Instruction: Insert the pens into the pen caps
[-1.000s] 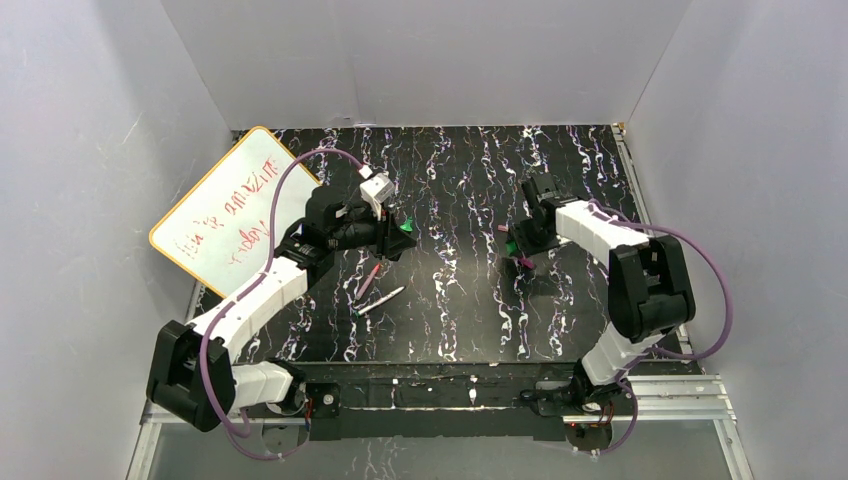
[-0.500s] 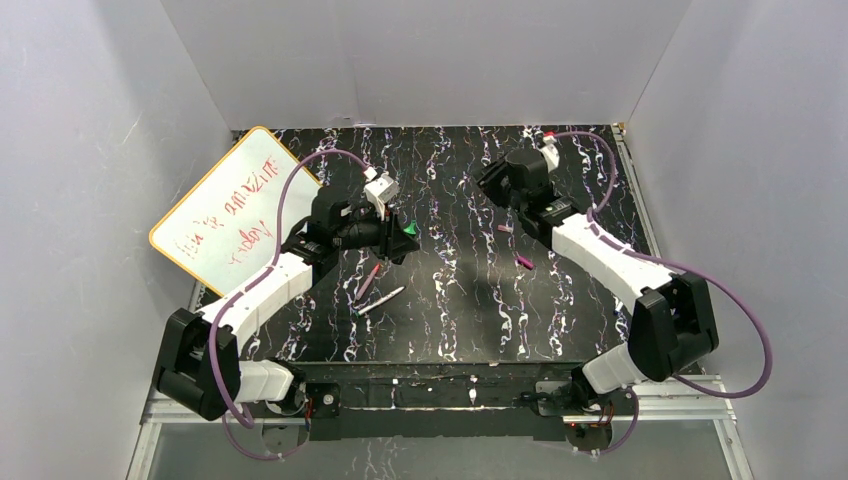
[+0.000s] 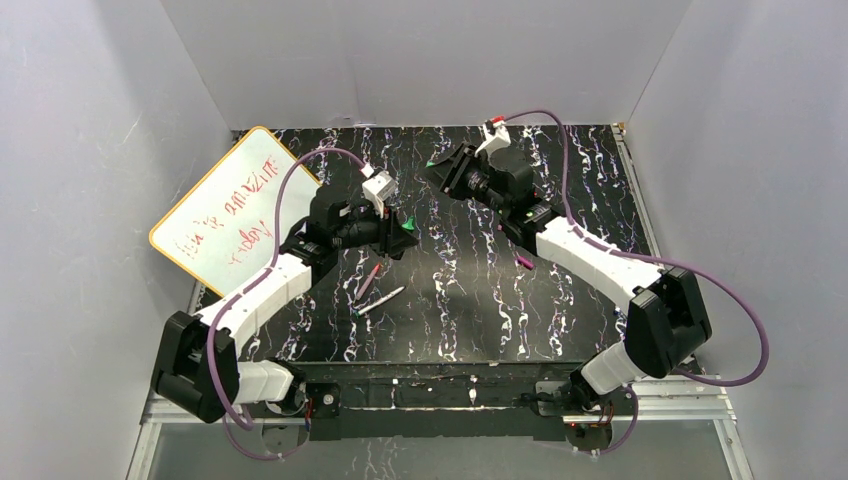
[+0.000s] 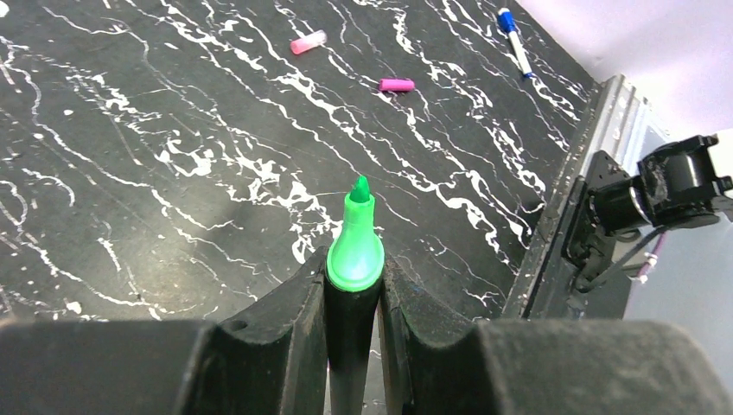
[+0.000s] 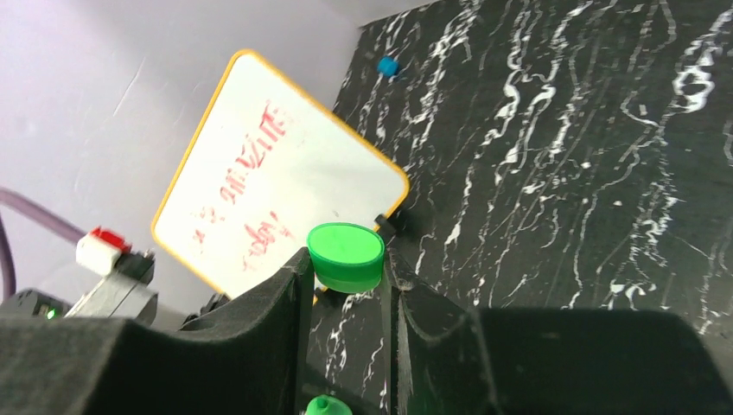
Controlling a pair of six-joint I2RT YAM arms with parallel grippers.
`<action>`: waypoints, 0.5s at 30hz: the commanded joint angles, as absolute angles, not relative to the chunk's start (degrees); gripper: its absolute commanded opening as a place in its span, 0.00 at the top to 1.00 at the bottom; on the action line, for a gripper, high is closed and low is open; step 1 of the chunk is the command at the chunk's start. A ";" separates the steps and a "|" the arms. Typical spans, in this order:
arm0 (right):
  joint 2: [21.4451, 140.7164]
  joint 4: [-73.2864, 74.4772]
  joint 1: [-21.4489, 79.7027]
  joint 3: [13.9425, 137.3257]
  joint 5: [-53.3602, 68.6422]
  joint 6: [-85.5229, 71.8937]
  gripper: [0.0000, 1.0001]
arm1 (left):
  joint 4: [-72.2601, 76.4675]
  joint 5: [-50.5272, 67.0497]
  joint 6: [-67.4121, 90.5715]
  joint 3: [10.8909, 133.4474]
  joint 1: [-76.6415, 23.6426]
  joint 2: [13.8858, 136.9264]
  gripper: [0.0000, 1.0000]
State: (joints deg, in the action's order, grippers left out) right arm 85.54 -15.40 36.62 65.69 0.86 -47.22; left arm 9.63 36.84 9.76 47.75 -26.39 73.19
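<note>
Two grips are set: your left gripper (image 4: pixel 354 275) pinches the black pen (image 4: pixel 353 298), green tip out, left of centre. Your right gripper (image 5: pixel 347 281) clamps the green cap (image 5: pixel 346 253), far of centre. You're at mating, I judge. Next, aim the cap's mouth at the tip, then push. A second ago that right gripper hung low by the magenta cap (image 3: pixel 524 262).

Right gripper (image 3: pixel 434 164), clamped on the green cap (image 5: pixel 346 256), has left its low position beside the magenta cap (image 3: pixel 523 262) in the right half of the bench (image 3: pixel 480 320). It has swung up to mid far edge. It now points left, across from the black pen (image 4: pixel 354 259) in the left gripper (image 3: pixel 405 228). The right arm (image 3: pixel 585 250) is stretched out diagonally, with its elbow shifted toward the near right corner.
</note>
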 commanded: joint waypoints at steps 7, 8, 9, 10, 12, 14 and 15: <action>85.08 -16.70 39.66 68.16 8.34 -43.44 0.68 | 8.09 29.12 7.04 47.65 -26.72 67.93 1.00; 84.86 -16.38 40.09 68.10 8.40 -43.23 0.68 | 8.09 28.91 6.96 47.64 -26.72 67.86 1.00; 84.73 -15.95 40.50 68.16 8.47 -42.83 0.68 | 8.08 28.77 6.94 47.64 -26.72 67.85 1.00; 84.61 -15.62 41.02 68.20 8.45 -42.19 0.68 | 8.08 28.74 6.94 47.64 -26.72 67.90 1.00; 84.78 -15.25 42.01 68.20 8.43 -41.38 0.68 | 8.09 28.81 7.01 47.80 -26.72 68.10 1.00; 85.19 -15.03 42.57 68.20 8.73 -41.06 0.68 | 8.09 28.76 7.03 47.90 -26.72 68.22 1.00; 85.32 -15.03 42.88 68.25 8.97 -41.05 0.68 | 8.01 28.73 7.03 47.90 -26.72 68.22 1.00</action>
State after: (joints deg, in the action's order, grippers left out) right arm 85.56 -14.31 41.60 66.19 7.68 -43.16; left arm 8.45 29.43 7.88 47.75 -26.39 69.34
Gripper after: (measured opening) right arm 0.388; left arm 0.210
